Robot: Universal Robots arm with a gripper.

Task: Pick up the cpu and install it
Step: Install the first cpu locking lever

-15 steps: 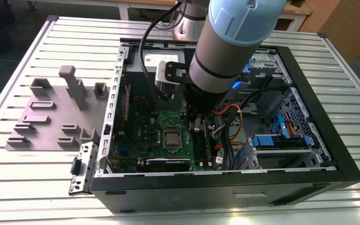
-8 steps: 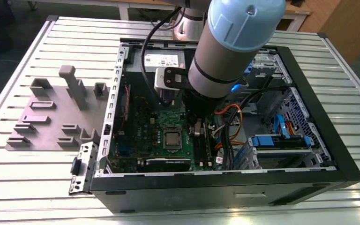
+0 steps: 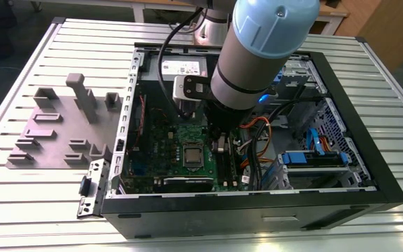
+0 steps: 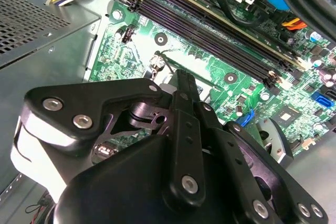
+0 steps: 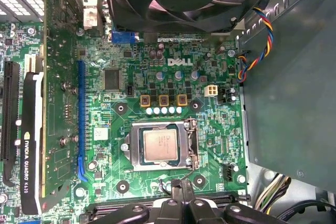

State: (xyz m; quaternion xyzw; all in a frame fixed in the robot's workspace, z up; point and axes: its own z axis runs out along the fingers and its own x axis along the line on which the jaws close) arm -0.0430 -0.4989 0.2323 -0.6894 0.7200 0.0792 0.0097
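In the exterior view, the open computer case (image 3: 369,173) lies on the slatted counter (image 3: 19,205). A gray moulded tray (image 3: 54,136) sits beside it toward the exterior view's left. The arm reaches into the case, with the claw (image 3: 220,148) low over the green motherboard (image 3: 163,152), just beside the cpu (image 3: 191,156).

In the second wrist view, the claw (image 4: 184,76) is clenched. Its fingers (image 4: 184,108) are pressed together with nothing between them, near the memory slots (image 4: 210,30).

In the first wrist view, the cpu (image 5: 160,146) lies flat with its metal lid up, seated inside the socket frame (image 5: 135,150). The claw (image 5: 181,186) is close to the frame but not touching the chip.

I'd judge the chip light, thin and stiff. The lid looks slick and the underside is likely delicate, so it is best held by two opposite edges and kept level. It is nearly square, with no real long axis, and its edges run parallel to the board's.
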